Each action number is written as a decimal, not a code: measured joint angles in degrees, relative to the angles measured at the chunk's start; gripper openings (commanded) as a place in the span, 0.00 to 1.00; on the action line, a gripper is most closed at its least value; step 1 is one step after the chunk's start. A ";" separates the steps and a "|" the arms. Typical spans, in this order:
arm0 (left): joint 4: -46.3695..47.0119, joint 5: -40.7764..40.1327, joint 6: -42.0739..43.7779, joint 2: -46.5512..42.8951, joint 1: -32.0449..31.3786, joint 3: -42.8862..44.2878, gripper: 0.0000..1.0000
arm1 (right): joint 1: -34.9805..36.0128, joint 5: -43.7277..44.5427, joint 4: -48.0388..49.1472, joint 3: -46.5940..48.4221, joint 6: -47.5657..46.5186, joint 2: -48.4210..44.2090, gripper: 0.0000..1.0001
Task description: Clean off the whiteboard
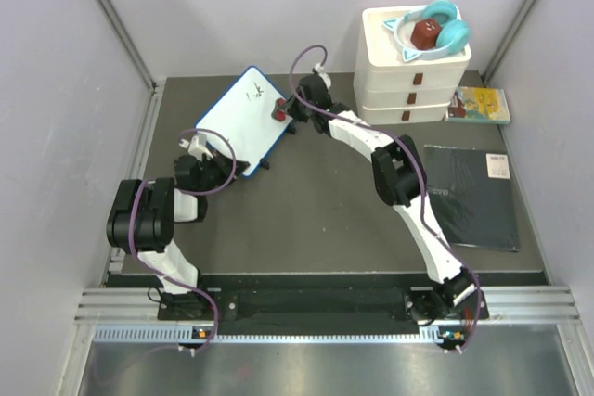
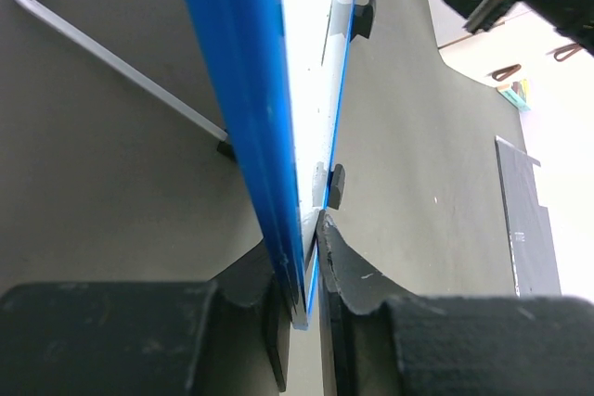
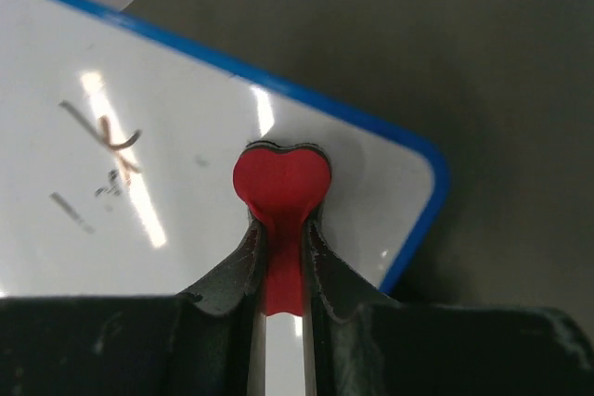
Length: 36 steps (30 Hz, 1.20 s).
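Note:
The whiteboard [image 1: 239, 122], white with a thin blue frame, sits tilted at the back left of the dark table. My left gripper [image 1: 239, 170] is shut on its near edge; the left wrist view shows the blue frame [image 2: 251, 90] edge-on between the jaws of the left gripper [image 2: 309, 238]. My right gripper [image 1: 284, 114] is shut on a red heart-shaped eraser [image 3: 281, 178], which is over the board's right corner. In the right wrist view, the right gripper [image 3: 283, 229] hangs above the whiteboard [image 3: 195, 220], and faint black scribbles [image 3: 111, 141] lie left of the eraser.
White stacked drawers [image 1: 413, 81] stand at the back right with teal headphones [image 1: 436, 27] on top. A book [image 1: 481, 105] lies beside them. A flat black pad [image 1: 473, 194] lies on the right. A metal wire stand [image 2: 111, 62] shows behind the board.

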 measured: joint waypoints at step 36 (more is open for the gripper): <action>-5.16 0.33 1.44 0.28 -1.05 4.31 0.00 | 6.01 4.17 12.04 16.35 -5.66 7.39 0.00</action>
